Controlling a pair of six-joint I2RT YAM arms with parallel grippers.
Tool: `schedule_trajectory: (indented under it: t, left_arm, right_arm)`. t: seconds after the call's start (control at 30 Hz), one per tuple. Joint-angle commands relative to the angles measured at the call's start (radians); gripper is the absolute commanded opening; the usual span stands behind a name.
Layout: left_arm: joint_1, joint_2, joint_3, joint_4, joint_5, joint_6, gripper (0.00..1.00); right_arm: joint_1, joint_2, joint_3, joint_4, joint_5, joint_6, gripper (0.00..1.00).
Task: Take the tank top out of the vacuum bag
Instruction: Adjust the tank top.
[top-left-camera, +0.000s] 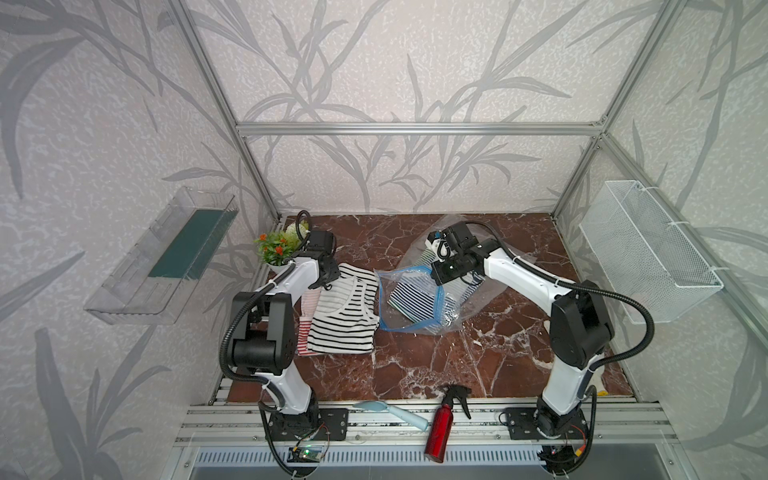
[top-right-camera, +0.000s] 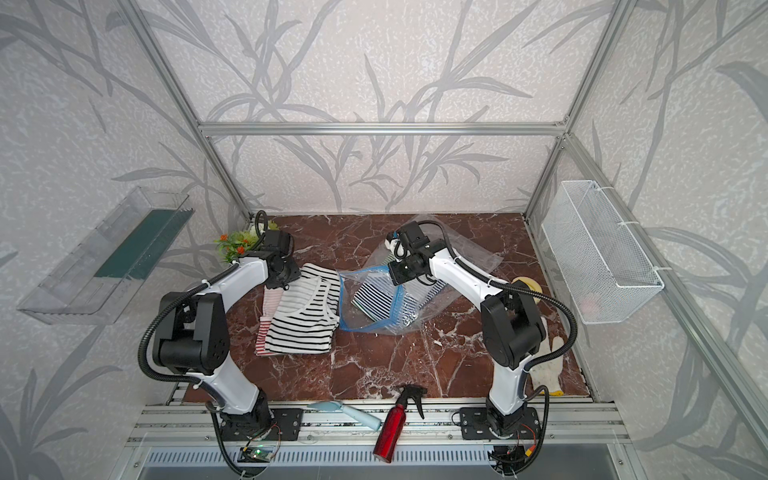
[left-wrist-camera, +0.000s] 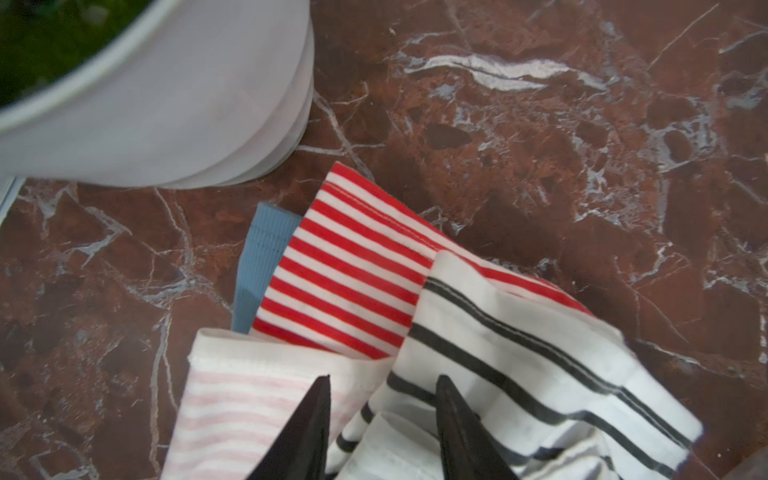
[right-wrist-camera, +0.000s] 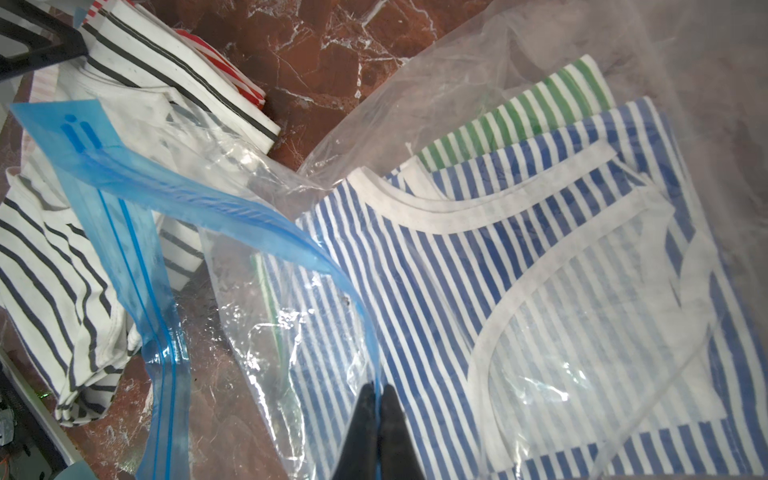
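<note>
The vacuum bag (top-left-camera: 453, 303) lies crumpled at mid-table with its mouth standing open. My right gripper (right-wrist-camera: 378, 386) is shut on the bag's blue zip strip (right-wrist-camera: 232, 208) and holds that edge up; in a top view the gripper (top-left-camera: 435, 279) sits at the mouth's far corner. Inside the bag are a blue-striped tank top (right-wrist-camera: 457, 270) and a green-striped one (right-wrist-camera: 519, 112). Left of the bag, a black-striped tank top (top-left-camera: 345, 316) rests on a red-striped one (left-wrist-camera: 353, 266). My left gripper (left-wrist-camera: 385, 378) is open, low over the black-striped top's far end, with a fold of it between the fingers.
A white plant pot (top-left-camera: 276, 266) stands just left of the left gripper. A red spray bottle (top-left-camera: 442, 428) and a pale blue brush (top-left-camera: 390, 411) lie on the front rail. A glove (top-right-camera: 548, 365) lies to the right of the right arm. A wire basket (top-left-camera: 648, 257) hangs on the right wall and a clear shelf (top-left-camera: 162, 262) on the left.
</note>
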Motion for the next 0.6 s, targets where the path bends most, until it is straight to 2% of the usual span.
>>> schedule_trajectory:
  t: [0.0, 0.27, 0.33, 0.5, 0.57]
  left_arm:
    - [0.003, 0.048, 0.055, 0.035, 0.011, 0.014, 0.42]
    - [0.003, 0.18, 0.158, -0.025, -0.014, -0.005, 0.41]
    - [0.004, 0.192, 0.164, -0.032, -0.004, -0.008, 0.34]
    - [0.0, 0.146, 0.131, -0.022, -0.018, -0.02, 0.07]
    - [0.0, 0.116, 0.12, -0.027, -0.031, -0.02, 0.0]
  right_arm:
    - [0.012, 0.026, 0.04, -0.024, -0.011, -0.009, 0.0]
    - [0.02, 0.041, 0.057, -0.042, -0.012, -0.018, 0.0]
    - [0.02, 0.036, 0.051, -0.043, -0.008, -0.016, 0.0]
    - [0.022, 0.023, 0.043, -0.04, -0.014, -0.014, 0.0]
    - [0.023, 0.016, 0.037, -0.032, -0.017, -0.012, 0.0]
